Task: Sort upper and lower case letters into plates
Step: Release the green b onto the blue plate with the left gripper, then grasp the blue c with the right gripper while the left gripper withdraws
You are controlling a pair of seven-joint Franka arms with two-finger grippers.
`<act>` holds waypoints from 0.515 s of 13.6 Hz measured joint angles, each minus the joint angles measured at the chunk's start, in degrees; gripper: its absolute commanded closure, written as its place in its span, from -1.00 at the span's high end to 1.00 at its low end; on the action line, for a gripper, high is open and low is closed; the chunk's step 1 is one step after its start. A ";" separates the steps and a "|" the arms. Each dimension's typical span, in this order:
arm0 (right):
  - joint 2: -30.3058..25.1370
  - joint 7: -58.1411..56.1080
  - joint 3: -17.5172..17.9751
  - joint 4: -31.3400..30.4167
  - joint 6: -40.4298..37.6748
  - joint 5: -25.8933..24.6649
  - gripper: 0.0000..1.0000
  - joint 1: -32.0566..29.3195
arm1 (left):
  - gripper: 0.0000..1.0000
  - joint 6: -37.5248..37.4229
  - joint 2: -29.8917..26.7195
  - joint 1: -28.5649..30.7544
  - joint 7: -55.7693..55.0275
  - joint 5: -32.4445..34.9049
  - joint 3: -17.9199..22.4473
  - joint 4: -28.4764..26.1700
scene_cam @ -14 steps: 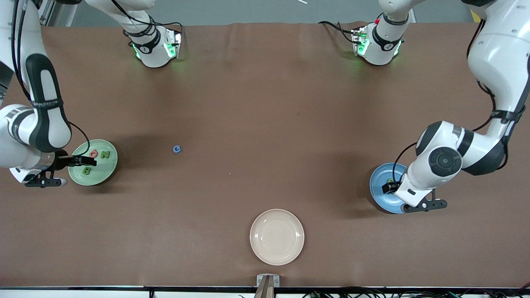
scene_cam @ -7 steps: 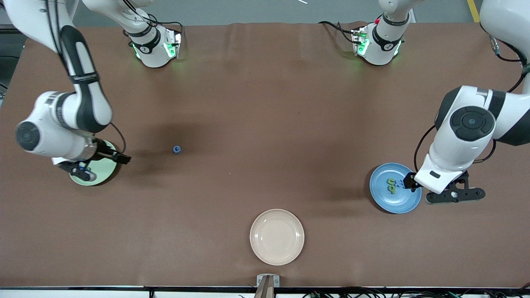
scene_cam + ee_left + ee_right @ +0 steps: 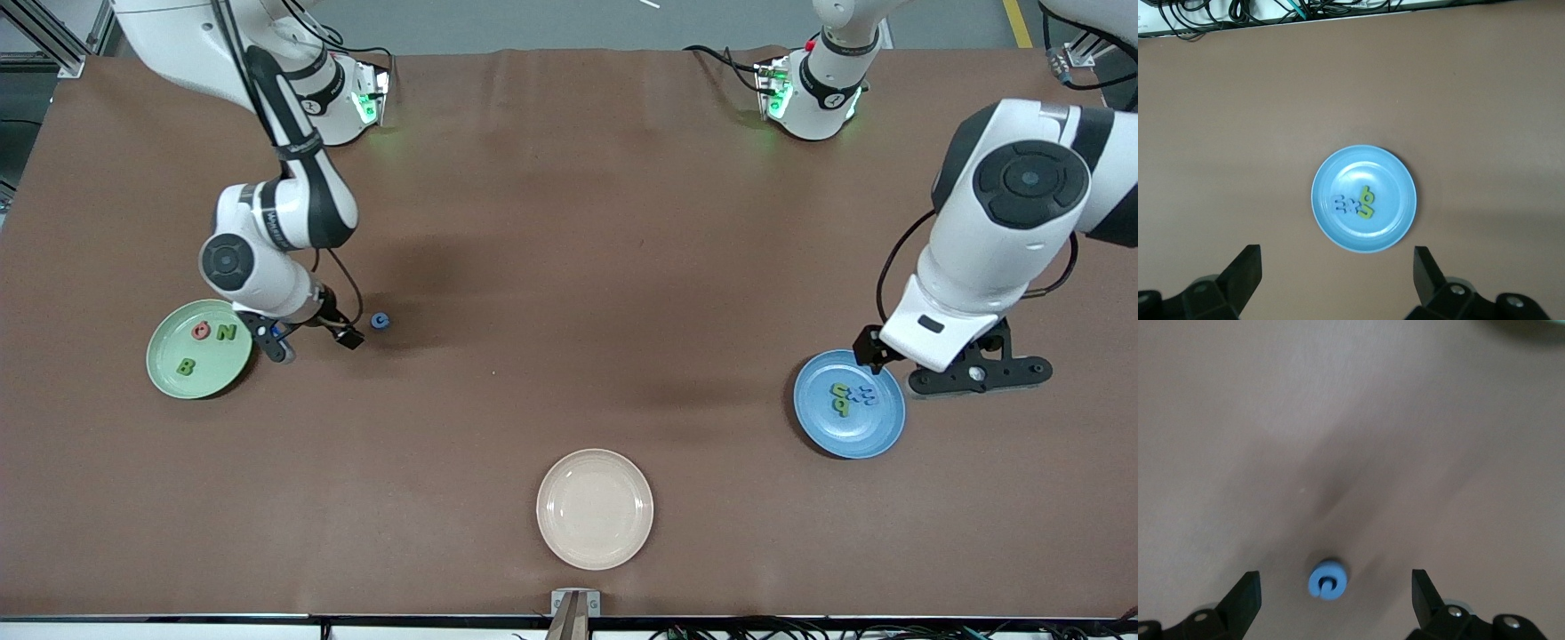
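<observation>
A small round blue letter [image 3: 380, 321] lies alone on the brown table. My right gripper [image 3: 346, 336] hangs open low beside it. In the right wrist view the letter [image 3: 1327, 580] sits between the spread fingertips [image 3: 1245, 595], touching neither. The mint green plate [image 3: 212, 384] holds a red O [image 3: 201, 331], a green N [image 3: 226, 332] and a green B [image 3: 186, 365]. The blue plate [image 3: 853, 436] holds two green letters [image 3: 838, 397] and two blue ones [image 3: 862, 396]. My left gripper [image 3: 869, 349] is open and empty, up over that plate's rim. The left wrist view shows the blue plate [image 3: 1395, 190] with all four letters [image 3: 1367, 203].
A cream-beige plate [image 3: 595, 542] stands empty near the front edge of the table, midway between the two arms' ends. A small mount [image 3: 574, 604] sits at the table's front edge. Both arm bases [image 3: 333, 98] stand along the farthest edge.
My right gripper has left the green plate and swung over to the lone blue letter. My left gripper has lifted off the blue plate and drawn back toward its rim.
</observation>
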 measured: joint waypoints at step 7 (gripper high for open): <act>2.73 2.03 -0.10 -3.01 7.86 0.00 0.79 2.13 | 1.00 -4.72 -5.79 -4.35 6.28 -15.44 8.06 2.49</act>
